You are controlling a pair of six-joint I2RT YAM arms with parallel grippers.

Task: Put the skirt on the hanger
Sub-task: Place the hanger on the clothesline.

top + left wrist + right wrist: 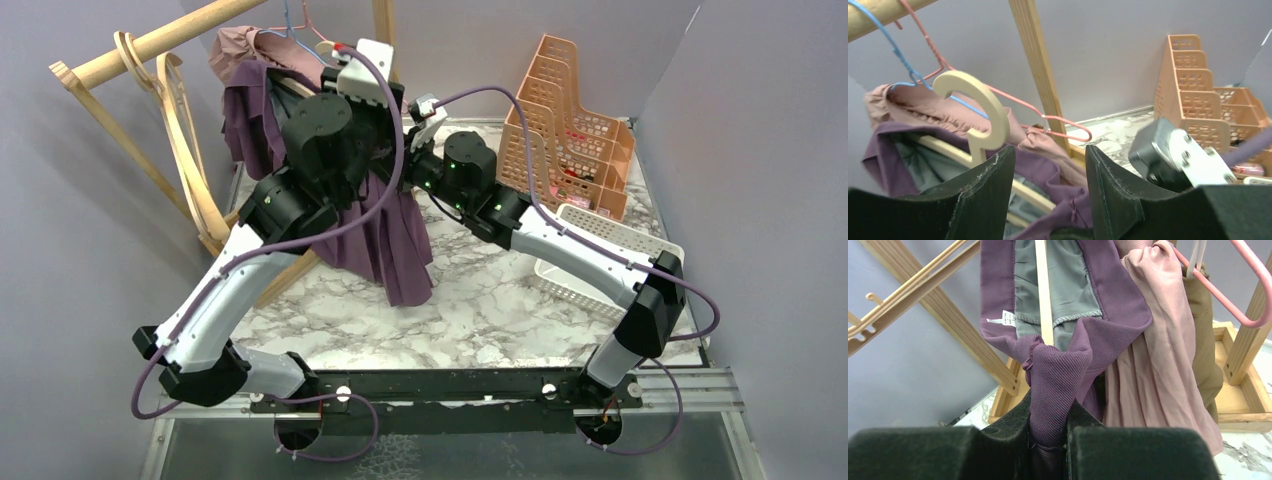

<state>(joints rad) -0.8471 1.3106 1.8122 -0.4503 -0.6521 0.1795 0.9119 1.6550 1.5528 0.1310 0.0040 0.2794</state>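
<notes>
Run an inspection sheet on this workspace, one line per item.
Surface: white marble-patterned table.
Job's things: purple skirt hangs at the wooden rack, with the bar of the cream hanger inside its waistband.
Clutter: orange file organizer, white basket, spare hangers, pink garment on the rack.
Grippers: left gripper is open, close to the hanger's hook; right gripper is shut on a fold of the skirt.
Cables: purple cables run along both arms, one passing close to the skirt.
Surroundings: plain grey walls on three sides.
</notes>
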